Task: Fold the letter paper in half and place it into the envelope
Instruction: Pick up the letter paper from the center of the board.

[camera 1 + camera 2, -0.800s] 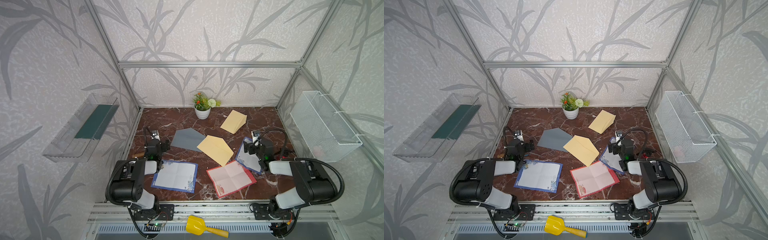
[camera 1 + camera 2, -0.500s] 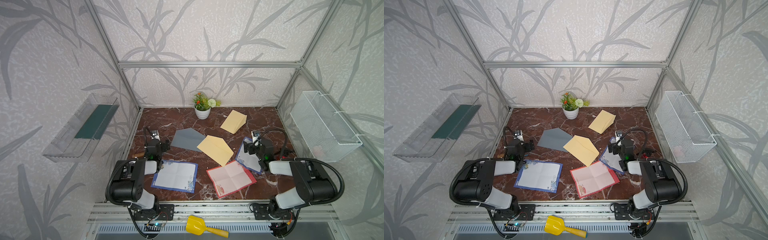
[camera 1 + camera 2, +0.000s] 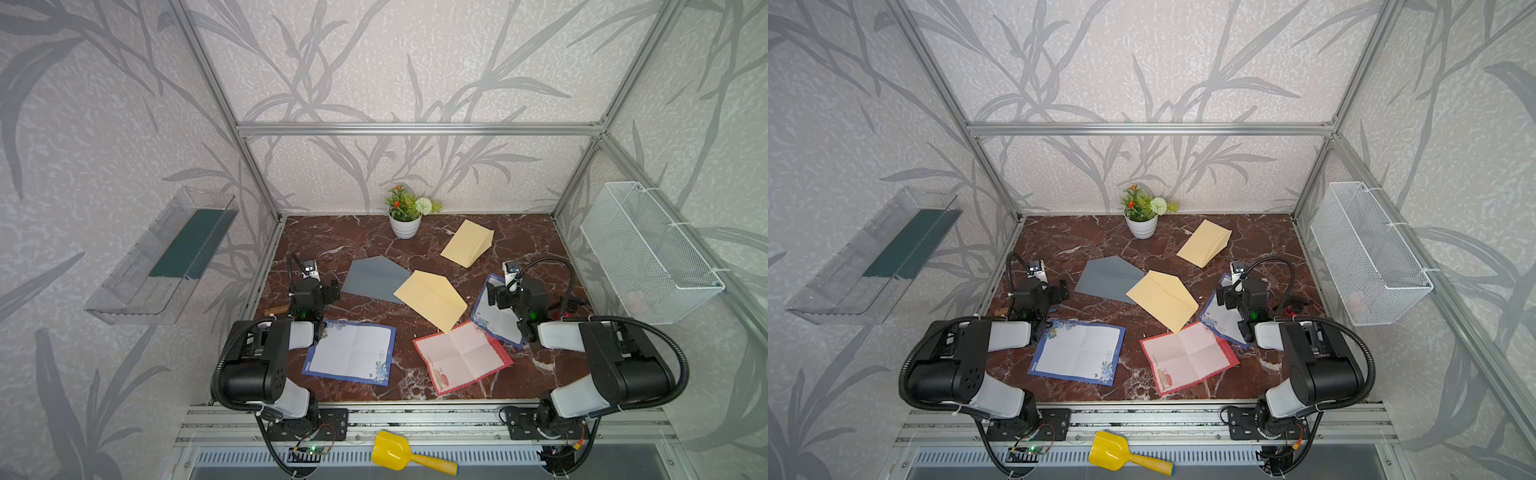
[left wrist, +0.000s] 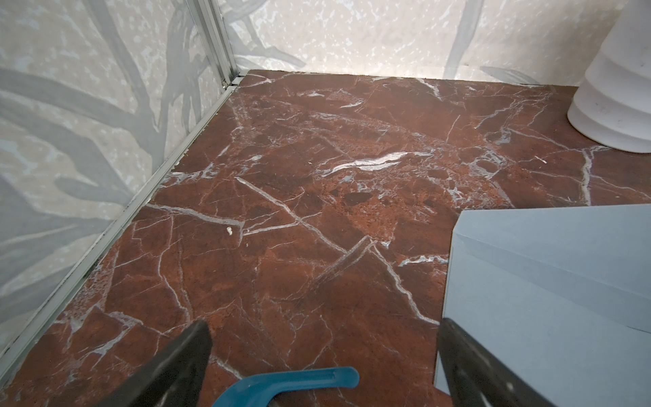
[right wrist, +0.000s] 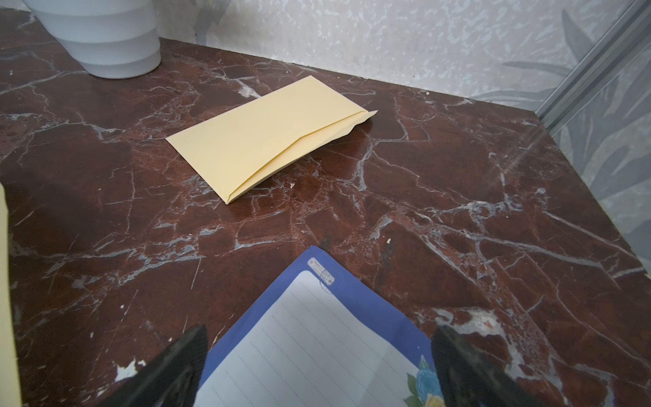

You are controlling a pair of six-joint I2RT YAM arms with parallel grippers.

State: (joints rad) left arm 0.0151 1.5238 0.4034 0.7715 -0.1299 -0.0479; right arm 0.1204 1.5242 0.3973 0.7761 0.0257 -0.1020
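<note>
Nothing has shifted since the earlier frames: both arms and every sheet lie as they did. At the left, the left arm [image 3: 257, 361] reaches low over the marble counter [image 3: 332, 241]. Its jaws are spread wide over a blue hooked object on the stone and hold nothing, with the grey envelope [image 4: 549, 282] just beside one finger in the left wrist view. Near that arm a blue-bordered letter paper [image 3: 351, 353] lies flat, unfolded and creased into quarters. The grey envelope lies farther back, its flap open. A yellow envelope [image 3: 430, 299] overlaps the grey envelope's right corner, and its near corner reaches a red-bordered letter paper [image 3: 461, 357], also flat and unfolded. A second yellow envelope [image 3: 467, 243] lies farther back, right of the white plant pot [image 3: 404, 226]. At the right, the right arm [image 3: 615, 365] has its jaws spread above a second blue-bordered sheet [image 5: 317, 334], gripping nothing.
</note>
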